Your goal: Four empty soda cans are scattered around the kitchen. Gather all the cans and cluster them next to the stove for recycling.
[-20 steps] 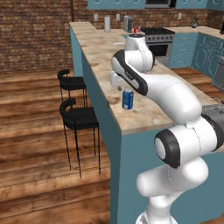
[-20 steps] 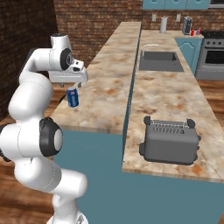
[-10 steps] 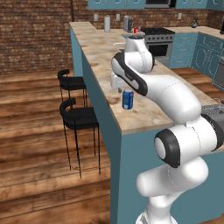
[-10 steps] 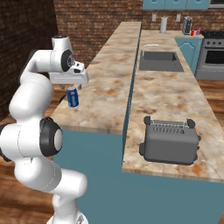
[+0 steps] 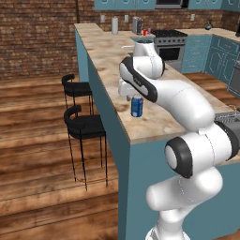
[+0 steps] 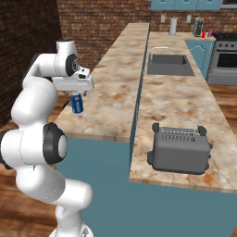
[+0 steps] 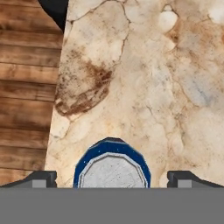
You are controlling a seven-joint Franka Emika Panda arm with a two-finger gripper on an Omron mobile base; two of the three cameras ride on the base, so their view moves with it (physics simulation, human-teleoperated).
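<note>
A long marble-topped counter [image 5: 110, 61] on a teal base runs the length of the kitchen, with wood-plank floor [image 5: 33, 154] and two black bar stools [image 5: 84, 126] along its outer side. The white arm [image 5: 178, 98] reaches forward over the near end of the counter. At the far end of the room stands the steel stove [image 5: 168, 42] with its black cooktop (a small red can [image 5: 144, 32] and other small items sit near it, too small to make out). On the inner run of counter lie a sink [image 6: 170, 65] and, nearer the camera, a grey toaster [image 6: 179, 149]. A tall pale paper-towel roll [image 6: 173, 26] stands at the far corner. A blue soda can [image 5: 137, 107] stands upright close to the stool-side edge of the counter, well apart from the stove. The tool [image 7: 112, 177] hangs directly above it, jaws spread wide, one dark fingertip [image 7: 41, 178] on each side of the can's silver top, neither touching it. Nothing is gripped.
</note>
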